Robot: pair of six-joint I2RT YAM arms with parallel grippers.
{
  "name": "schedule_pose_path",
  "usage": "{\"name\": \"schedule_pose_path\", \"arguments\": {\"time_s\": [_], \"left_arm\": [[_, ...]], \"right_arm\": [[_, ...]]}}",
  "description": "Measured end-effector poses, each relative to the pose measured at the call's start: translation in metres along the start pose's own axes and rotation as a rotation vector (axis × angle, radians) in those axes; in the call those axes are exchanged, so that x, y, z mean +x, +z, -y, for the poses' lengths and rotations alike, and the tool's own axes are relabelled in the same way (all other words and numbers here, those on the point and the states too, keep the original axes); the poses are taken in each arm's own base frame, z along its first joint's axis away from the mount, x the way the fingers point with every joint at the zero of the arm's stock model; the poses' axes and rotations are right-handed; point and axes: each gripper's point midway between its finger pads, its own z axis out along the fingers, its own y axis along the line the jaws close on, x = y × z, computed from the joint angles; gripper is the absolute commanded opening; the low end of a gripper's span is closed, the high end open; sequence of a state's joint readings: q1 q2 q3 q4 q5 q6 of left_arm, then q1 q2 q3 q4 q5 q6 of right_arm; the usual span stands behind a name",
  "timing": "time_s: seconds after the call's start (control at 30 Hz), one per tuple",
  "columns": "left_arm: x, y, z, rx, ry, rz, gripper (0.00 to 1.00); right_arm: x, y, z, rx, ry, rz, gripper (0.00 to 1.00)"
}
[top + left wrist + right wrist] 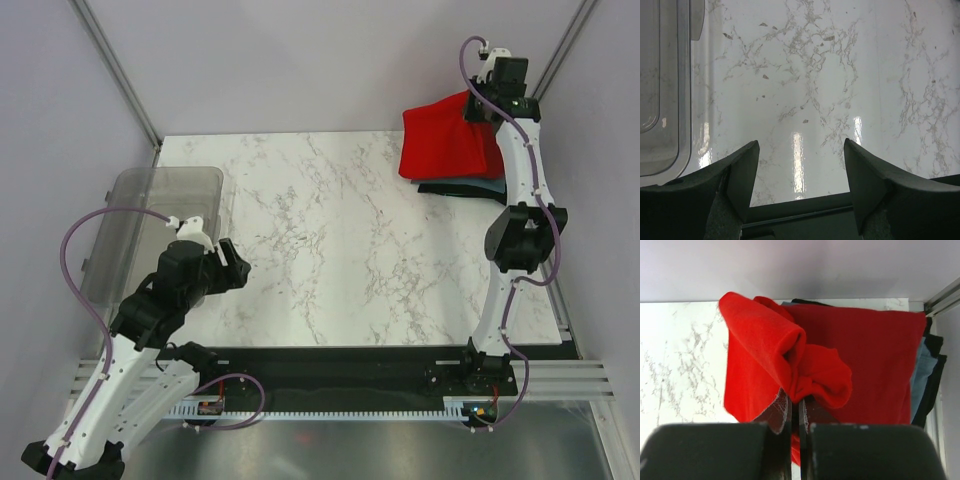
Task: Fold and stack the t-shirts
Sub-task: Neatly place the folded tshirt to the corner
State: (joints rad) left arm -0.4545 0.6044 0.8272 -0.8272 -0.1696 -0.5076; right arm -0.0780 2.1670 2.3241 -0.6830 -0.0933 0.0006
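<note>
Marbled surface (330, 250) holds the stack at two o'clock: red t-shirt (445, 140) over grey-blue shirt (490, 187) and black shirt (450, 189). At eight o'clock the left fingers (740, 170) gape empty. The right fingers (860, 450) pinch the red t-shirt's bunched edge, so a pull may unfold it or skew the stack.

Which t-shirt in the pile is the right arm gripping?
The bright red cloth t-shirt on top, bunched in the shut jaws of the right gripper; the grey-blue t-shirt and black t-shirt lie flat underneath.
</note>
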Motion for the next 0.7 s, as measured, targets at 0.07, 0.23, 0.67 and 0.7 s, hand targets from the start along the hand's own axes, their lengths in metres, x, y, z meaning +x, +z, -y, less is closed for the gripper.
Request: {"name": "schedule_pose_path", "arguments": {"time_s": [0.07,0.23,0.67,0.7], "left_arm": [[0.000,0.000,0.000,0.000,0.000,-0.001,0.76],[0.003,0.003,0.002,0.003,0.003,-0.022,0.75],[0.005,0.006,0.002,-0.002,0.004,-0.037,0.75],[0.005,0.006,0.002,-0.002,0.004,-0.037,0.75]], "right_arm": [[-0.003,0.005,0.012,0.010,0.004,0.009,0.00],[-0.015,0.023,0.068,0.059,0.041,0.078,0.00],[0.091,0.133,0.142,0.112,0.247,-0.008,0.98],[0.094,0.134,0.143,0.131,0.252,-0.013,0.98]]}}
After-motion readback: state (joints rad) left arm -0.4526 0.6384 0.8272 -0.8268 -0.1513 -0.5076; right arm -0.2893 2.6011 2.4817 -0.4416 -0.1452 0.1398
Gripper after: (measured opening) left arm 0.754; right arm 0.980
